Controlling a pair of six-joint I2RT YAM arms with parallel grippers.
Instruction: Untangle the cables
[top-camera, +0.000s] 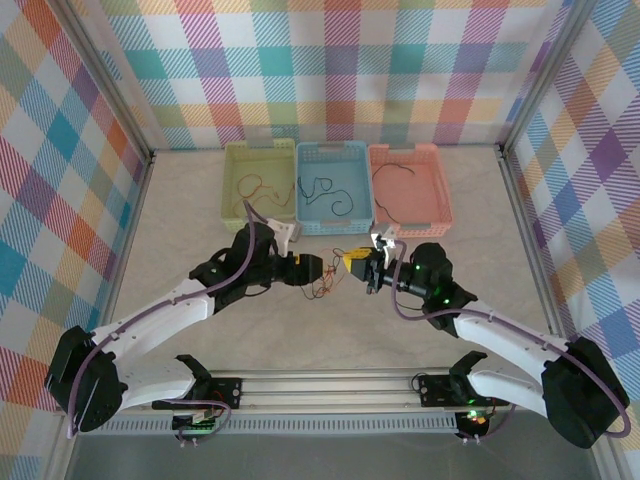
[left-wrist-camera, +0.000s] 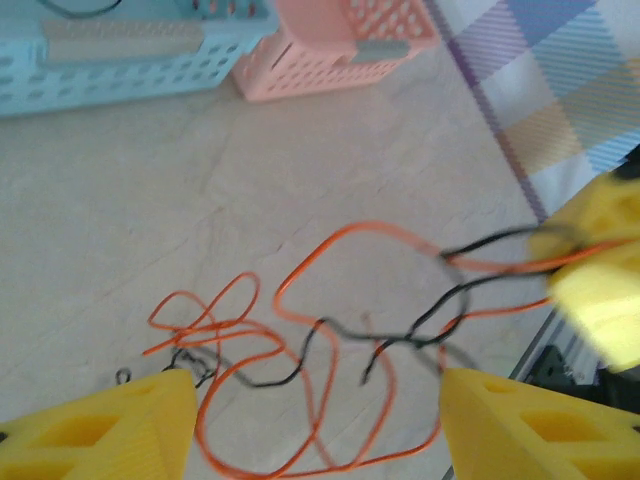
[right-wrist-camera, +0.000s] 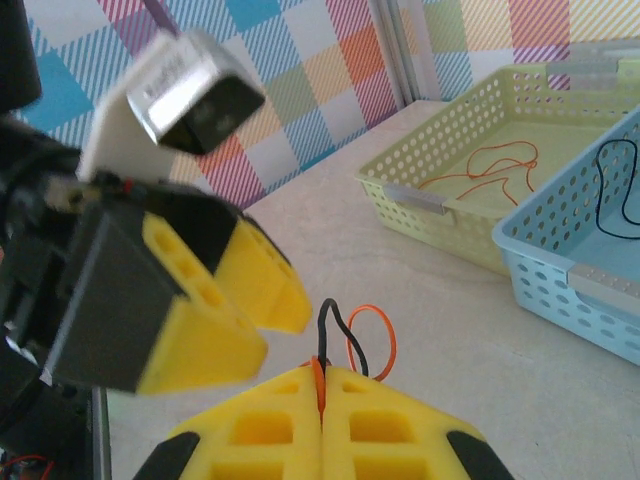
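Yellow right fingers, nearest the lens in the right wrist view, are pressed together and clamp an orange and a black strand of the cables, which loop up just beyond the tips. In the top view those strands run from the pinch leftward and down to a loose clump on the worktop between the two arms. The tangle's long axis therefore lies roughly along the line joining the two sets of fingers. The left fingers stand wide apart and hold nothing. The clump lies just ahead of and between them, apparently untouched, so the left arm is the nearer for a counter-grasp. Single wires lie in the green basket, blue basket and pink basket, so sorting appears partly done.
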